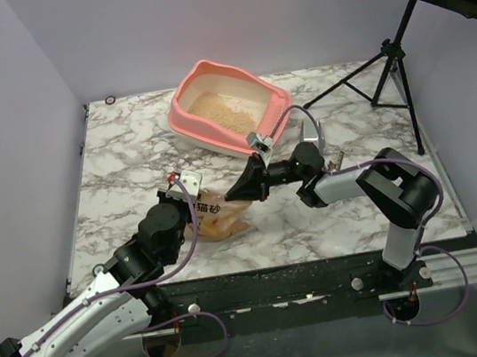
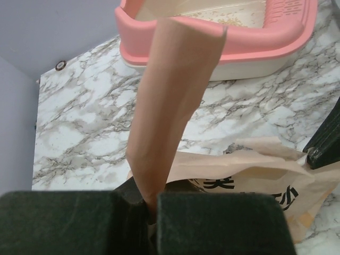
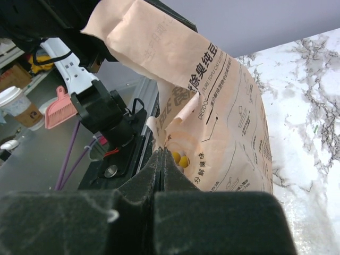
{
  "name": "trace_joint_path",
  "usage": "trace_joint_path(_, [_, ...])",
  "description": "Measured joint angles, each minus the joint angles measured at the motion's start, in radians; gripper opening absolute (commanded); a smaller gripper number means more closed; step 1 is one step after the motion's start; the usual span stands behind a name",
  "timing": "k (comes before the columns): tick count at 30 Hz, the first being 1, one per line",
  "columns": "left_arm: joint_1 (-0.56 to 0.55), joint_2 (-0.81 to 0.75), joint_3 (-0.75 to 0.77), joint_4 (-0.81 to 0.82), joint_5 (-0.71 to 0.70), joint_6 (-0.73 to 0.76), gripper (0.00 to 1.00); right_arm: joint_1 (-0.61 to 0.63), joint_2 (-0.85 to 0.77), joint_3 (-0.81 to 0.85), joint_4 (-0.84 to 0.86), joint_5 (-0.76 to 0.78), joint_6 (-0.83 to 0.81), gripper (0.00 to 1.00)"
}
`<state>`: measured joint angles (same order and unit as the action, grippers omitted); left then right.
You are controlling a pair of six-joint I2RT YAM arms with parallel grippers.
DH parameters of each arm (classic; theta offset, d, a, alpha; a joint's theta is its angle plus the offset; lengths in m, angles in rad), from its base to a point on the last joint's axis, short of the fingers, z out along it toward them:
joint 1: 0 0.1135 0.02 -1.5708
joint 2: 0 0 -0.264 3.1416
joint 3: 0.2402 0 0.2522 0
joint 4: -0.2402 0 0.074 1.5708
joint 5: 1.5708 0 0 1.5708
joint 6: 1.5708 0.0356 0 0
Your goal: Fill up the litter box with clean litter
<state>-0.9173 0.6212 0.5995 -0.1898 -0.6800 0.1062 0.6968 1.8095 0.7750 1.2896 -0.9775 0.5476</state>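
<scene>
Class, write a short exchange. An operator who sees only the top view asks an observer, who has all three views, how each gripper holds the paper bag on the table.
Operator: From above, the bag lies between the two arms. Does the left gripper have it?
Observer: Yes. The left wrist view shows it shut on a long strip of the bag, which runs up in front of the litter box.
Operator: And the right gripper?
Observer: The right wrist view shows it shut on a fold at the bag's edge, right beside small yellow dots in the print.
</scene>
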Motion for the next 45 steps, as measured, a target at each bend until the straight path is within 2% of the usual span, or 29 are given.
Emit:
trace_joint_path(5, [0.004,0.062,0.082,-0.068,0.108,-0.009,0.0,-0.027,-0.113,-0.034,-0.117,-0.008,-0.064,0.0])
trace_joint_path(9, [0.006,0.148,0.169,-0.108,0.251,-0.031,0.0,-0.116,-0.221,-0.04,-0.264,-0.077,-0.111,0.0])
trace_joint_path(16, [0.006,0.351,0.329,-0.159,0.551,-0.058,0.02,-0.253,-0.39,0.017,-0.739,-0.132,-0.334,0.0])
trace_joint_path(19, [0.006,0.432,0.365,-0.145,0.637,-0.051,0.21,-0.264,-0.446,0.022,-0.903,-0.093,-0.407,0.0])
trace_joint_path(22, [0.006,0.461,0.362,-0.113,0.67,-0.042,0.4,-0.264,-0.514,-0.025,-0.978,-0.016,-0.435,0.0])
trace_joint_path(28, [0.003,0.327,0.245,-0.046,0.645,-0.053,0.67,-0.265,-0.672,-0.133,-1.015,0.157,-0.42,0.0])
trace_joint_path(32, [0.003,0.086,0.076,0.031,0.58,-0.124,0.82,-0.265,-0.694,-0.14,-1.034,0.234,-0.39,0.0])
trace_joint_path(36, [0.003,-0.147,-0.106,0.134,0.51,-0.215,0.85,-0.265,-0.693,-0.14,-1.044,0.266,-0.372,0.0])
trace_joint_path(38, [0.003,-0.208,-0.17,0.175,0.483,-0.248,0.86,-0.265,-0.691,-0.14,-1.045,0.27,-0.365,0.0])
trace_joint_path(45, [0.001,-0.154,-0.311,0.355,0.447,-0.323,0.87,-0.265,-0.689,-0.14,-1.043,0.27,-0.341,0.0])
